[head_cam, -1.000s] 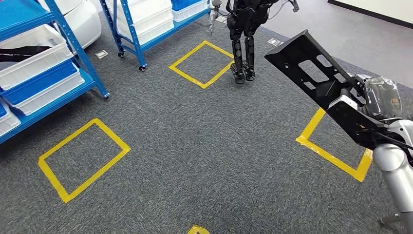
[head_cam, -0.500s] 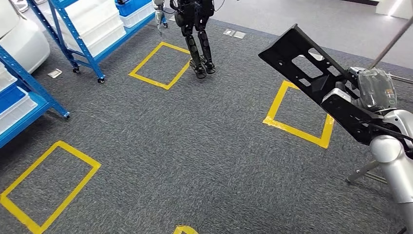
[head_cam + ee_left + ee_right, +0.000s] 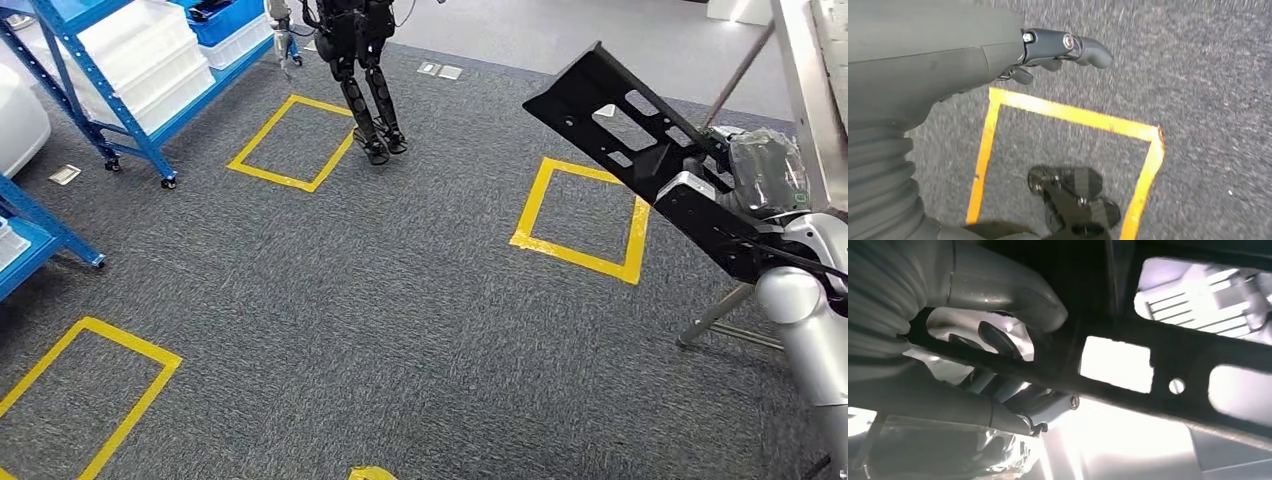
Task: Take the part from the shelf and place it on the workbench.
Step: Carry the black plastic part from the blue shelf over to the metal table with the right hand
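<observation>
A long black flat part (image 3: 612,122) with several cut-out windows slants up from the right side of the head view. My right hand (image 3: 762,172), wrapped in a clear cover, grips its lower end. In the right wrist view the thumb and fingers (image 3: 1003,310) clasp a bar of the part (image 3: 1198,365) against bright light. My left hand (image 3: 1058,47) hangs over the carpet, its fingers out, holding nothing. A pale workbench edge (image 3: 802,90) with a slanted leg stands at the far right.
Blue shelving with white and blue bins (image 3: 130,60) is at the far left, with another blue shelf foot (image 3: 45,230) closer in. A dark humanoid robot (image 3: 365,90) stands beside it. Yellow tape squares (image 3: 580,215) mark the grey carpet. A workbench leg (image 3: 715,322) is near my right arm.
The whole picture has slid leftward, so the camera has turned right: the shelves moved further left and the workbench edge came in. The part stays in my right hand.
</observation>
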### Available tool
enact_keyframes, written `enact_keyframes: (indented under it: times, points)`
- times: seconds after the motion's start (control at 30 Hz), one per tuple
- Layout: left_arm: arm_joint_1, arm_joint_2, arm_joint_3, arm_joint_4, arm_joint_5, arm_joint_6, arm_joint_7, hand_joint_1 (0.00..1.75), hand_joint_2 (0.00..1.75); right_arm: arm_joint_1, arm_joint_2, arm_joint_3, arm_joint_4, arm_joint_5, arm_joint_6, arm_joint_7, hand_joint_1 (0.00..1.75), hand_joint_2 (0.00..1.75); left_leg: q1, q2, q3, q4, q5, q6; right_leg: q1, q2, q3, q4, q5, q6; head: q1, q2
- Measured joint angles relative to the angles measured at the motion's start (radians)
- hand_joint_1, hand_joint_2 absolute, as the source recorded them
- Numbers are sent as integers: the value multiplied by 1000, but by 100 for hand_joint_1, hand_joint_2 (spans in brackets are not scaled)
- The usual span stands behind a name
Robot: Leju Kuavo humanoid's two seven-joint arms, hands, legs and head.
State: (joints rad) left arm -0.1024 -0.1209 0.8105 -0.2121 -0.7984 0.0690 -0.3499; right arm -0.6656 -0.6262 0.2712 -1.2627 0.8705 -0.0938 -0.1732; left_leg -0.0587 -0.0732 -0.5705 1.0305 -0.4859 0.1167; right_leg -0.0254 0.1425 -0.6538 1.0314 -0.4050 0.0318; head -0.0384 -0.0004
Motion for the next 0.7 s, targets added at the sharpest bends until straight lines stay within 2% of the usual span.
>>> enact_keyframes:
  times: [0.03, 0.07, 0.1, 0.13, 0.17, 0.2, 0.23, 0.27, 0.3, 0.33, 0.37, 0.4, 0.43, 0.47, 0.5, 0.53, 0.57, 0.63, 0.67, 0.7]
  points:
    - [0, 0, 0, 0, 0, 0, 0, 0, 175, -1, -2, 0, 0, 0, 0, 0, 175, 175, 4, 8, 5, -14, 9, 2, 3, -5, -2, 0, 3, -1, 0, 0]
    - [0, 0, 0, 0, 0, 0, 0, 0, 175, -2, -6, 0, 0, 0, 0, 1, 175, 175, 8, 18, 12, -30, 19, 2, 6, -20, -6, 1, 3, -2, 1, 0]
    - [0, -2, 0, 0, -1, -1, 0, 0, 175, -7, -9, 0, 0, 0, 0, 1, 175, 175, 12, 33, 19, -48, 31, 3, 10, -48, -19, 24, -11, -4, 3, 0]
    - [1, -4, 1, 0, -2, -3, 0, 0, 175, -11, -10, 1, 0, 0, 0, 2, 175, 175, 18, 54, 23, -65, 41, 2, 10, -81, -48, 87, -41, -4, 6, 0]
    - [3, -7, 1, 0, -4, -4, 0, 0, 175, -11, -11, 1, 0, 0, 0, 3, 175, 175, 21, 79, 22, -69, 44, -4, 2, -110, -71, 145, -70, 6, 8, 0]
    - [4, -10, 2, 0, -6, -5, -1, 0, 175, -6, -11, 1, -3, -1, -2, 7, 175, 175, 29, 108, 18, -65, 42, -16, -13, -141, -53, 140, -80, 29, 9, 0]
    - [5, -10, 2, 0, -9, -6, -2, 0, 175, 7, -13, -2, -8, -4, -3, 11, 175, 175, 35, 136, 12, -55, 35, -35, -24, -157, -26, 113, -77, 44, 9, 0]
    - [4, -11, 3, 0, -11, -4, -3, 0, 175, 19, -19, -6, -15, -9, -2, 13, 175, 175, 43, 161, 7, -43, 28, -55, -30, -163, 14, 49, -58, 48, 9, 0]
    - [4, -11, 4, 0, -13, -2, -4, 0, 175, 27, -27, -12, -23, -17, 0, 12, 175, 175, 51, 162, -1, -22, 11, -73, -30, -164, 49, -12, -40, 42, 8, 0]
    - [3, -11, 4, 0, -14, 0, -4, 0, 175, 30, -35, -18, -27, -23, 4, 8, 175, 175, 57, 148, -13, 8, -12, -84, -23, -152, 47, -11, -38, 22, 6, 0]
    - [4, -13, 4, 0, -14, 2, -4, 0, 175, 30, -40, -21, -30, -28, 8, 4, 175, 175, 64, 126, -33, 57, -44, -90, -19, -140, 44, -10, -36, 11, 5, 0]
    - [5, -13, 4, 0, -14, 4, -4, 0, 175, 29, -42, -23, -31, -30, 9, 2, 175, 175, 68, 98, -63, 127, -85, -94, -16, -131, 43, -10, -35, 7, 4, 0]
    - [7, -14, 4, 0, -14, 5, -4, 0, 175, 28, -42, -24, -32, -30, 10, 0, 175, 175, 68, 84, -96, 199, -119, -94, -12, -122, 42, -10, -34, 4, 3, 0]
    - [9, -14, 4, 1, -14, 5, -4, 0, 175, 28, -42, -24, -32, -30, 11, -1, 175, 175, 67, 76, -124, 258, -140, -91, -6, -111, 41, -10, -33, 1, 3, 0]
    - [11, -14, 4, 1, -14, 6, -4, 0, 175, 28, -42, -24, -33, -30, 12, -1, 175, 175, 65, 73, -137, 282, -140, -84, -2, -99, 41, -10, -32, -1, 3, 0]
    - [13, -14, 4, 1, -14, 7, -4, 0, 175, 28, -42, -24, -33, -30, 12, -2, 175, 175, 61, 68, -131, 265, -119, -75, 1, -86, 40, -10, -31, -3, 4, 0]
    - [14, -14, 4, 1, -15, 8, -4, 0, 175, 28, -43, -24, -33, -30, 12, -2, 175, 175, 55, 56, -105, 208, -81, -63, 4, -72, 41, -10, -30, -4, 4, 0]
    - [15, -11, 5, 1, -18, 10, -6, 0, 175, 28, -42, -24, -33, -30, 11, -4, 175, 175, 42, 4, -36, 65, -11, -37, 3, -47, 41, -11, -27, -7, 4, 0]
    - [15, -9, 6, 0, -19, 11, -7, 0, 175, 29, -41, -24, -33, -32, 11, -5, 175, 175, 37, -17, -12, 16, 7, -28, 0, -35, 39, -12, -25, -7, 4, 0]
    - [15, -7, 7, 0, -20, 12, -8, 0, 175, 30, -39, -24, -33, -36, 11, -6, 175, 175, 33, -27, -1, -6, 11, -22, -4, -22, 37, -14, -22, -4, 4, 0]
